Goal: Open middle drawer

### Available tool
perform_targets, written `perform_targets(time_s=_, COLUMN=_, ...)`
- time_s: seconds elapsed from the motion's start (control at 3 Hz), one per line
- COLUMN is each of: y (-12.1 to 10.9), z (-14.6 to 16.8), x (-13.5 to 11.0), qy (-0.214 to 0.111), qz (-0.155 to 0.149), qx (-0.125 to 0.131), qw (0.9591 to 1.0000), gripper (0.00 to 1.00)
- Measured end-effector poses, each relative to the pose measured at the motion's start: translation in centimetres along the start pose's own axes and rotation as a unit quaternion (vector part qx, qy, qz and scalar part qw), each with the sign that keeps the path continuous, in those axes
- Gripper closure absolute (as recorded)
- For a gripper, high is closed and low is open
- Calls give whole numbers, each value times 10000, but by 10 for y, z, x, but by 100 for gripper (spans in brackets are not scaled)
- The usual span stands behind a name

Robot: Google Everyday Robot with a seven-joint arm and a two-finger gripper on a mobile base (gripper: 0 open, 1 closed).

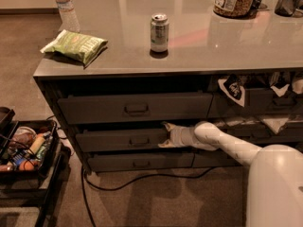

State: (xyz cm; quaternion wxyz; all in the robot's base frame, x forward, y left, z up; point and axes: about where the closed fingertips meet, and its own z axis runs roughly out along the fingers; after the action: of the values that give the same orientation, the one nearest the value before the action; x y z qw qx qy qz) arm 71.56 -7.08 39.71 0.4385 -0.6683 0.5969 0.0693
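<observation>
End effector (pixel 165 135) at right end of middle drawer (pixel 120 141), arm (pixel 227 144) outstretched

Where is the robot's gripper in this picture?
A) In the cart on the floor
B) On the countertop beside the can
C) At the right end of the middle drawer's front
C: the gripper sits at the right end of the middle drawer, below the countertop.

The middle drawer (pixel 118 140) was wide, dark grey and flat-fronted, with a small centred pull handle (pixel 139 141). It sat level under the worktop (pixel 203 41), with a dark gap above its top edge. The hand (pixel 166 136) lay against the right end of its front.
</observation>
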Motion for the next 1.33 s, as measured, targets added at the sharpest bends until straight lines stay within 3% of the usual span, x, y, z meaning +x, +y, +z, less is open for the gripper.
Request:
perform_targets(time_s=0.33, y=0, z=0, x=0, qy=0, qz=0, qx=0, qw=10000, gripper=65)
perform_targets(time_s=0.67, y=0, z=0, x=0, qy=0, qz=0, qx=0, qw=10000, gripper=75)
perform_targets(time_s=1.33, y=-7, z=-5, x=-4, qy=0, qz=0, qx=-1, qw=10000, gripper=78)
